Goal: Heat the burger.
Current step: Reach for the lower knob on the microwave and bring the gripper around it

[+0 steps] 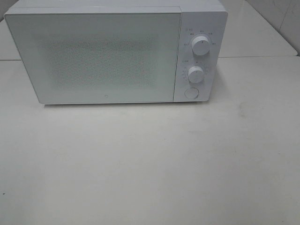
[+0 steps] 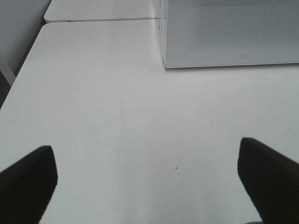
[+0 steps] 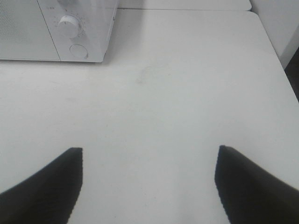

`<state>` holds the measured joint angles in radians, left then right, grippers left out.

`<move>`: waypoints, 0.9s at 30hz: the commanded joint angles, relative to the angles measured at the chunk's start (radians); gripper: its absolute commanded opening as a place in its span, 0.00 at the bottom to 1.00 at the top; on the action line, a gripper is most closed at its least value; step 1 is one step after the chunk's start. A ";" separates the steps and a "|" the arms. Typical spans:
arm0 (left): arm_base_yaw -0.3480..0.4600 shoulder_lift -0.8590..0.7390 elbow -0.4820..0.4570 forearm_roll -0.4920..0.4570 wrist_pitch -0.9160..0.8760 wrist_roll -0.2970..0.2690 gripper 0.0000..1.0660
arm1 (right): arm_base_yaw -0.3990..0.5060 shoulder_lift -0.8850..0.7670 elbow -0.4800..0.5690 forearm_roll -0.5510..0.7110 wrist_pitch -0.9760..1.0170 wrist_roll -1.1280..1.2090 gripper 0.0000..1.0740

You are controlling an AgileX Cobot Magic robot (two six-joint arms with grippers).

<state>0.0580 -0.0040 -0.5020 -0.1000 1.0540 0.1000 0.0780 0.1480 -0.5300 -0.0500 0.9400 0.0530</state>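
Microwave [image 1: 108, 56] sat at 12 o'clock on table [image 1: 150, 164], door [image 1: 93, 56] shut. Burger not visible; possibly inside, progress unclear. Left gripper [image 2: 145, 154] and right gripper [image 3: 149, 151] were released, empty.

Left gripper [image 2: 145, 154] with jaws spread wide, its dark fingers [image 2: 28, 179] well apart and angled downward, gripping nothing, right gripper [image 3: 149, 151] with jaws also spread, its dark fingers [image 3: 254, 184] well apart, angled downward, gripping nothing
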 commanded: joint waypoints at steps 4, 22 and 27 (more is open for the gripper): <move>-0.008 -0.023 0.003 0.004 -0.015 -0.007 0.94 | -0.004 0.122 0.004 0.016 -0.167 0.008 0.70; -0.008 -0.023 0.003 0.004 -0.015 -0.007 0.94 | -0.004 0.514 0.090 0.063 -0.669 0.008 0.70; -0.008 -0.023 0.003 0.004 -0.015 -0.007 0.94 | -0.004 0.640 0.090 0.063 -0.809 0.008 0.70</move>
<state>0.0580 -0.0040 -0.5020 -0.0990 1.0540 0.1000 0.0780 0.7800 -0.4440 0.0090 0.1570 0.0540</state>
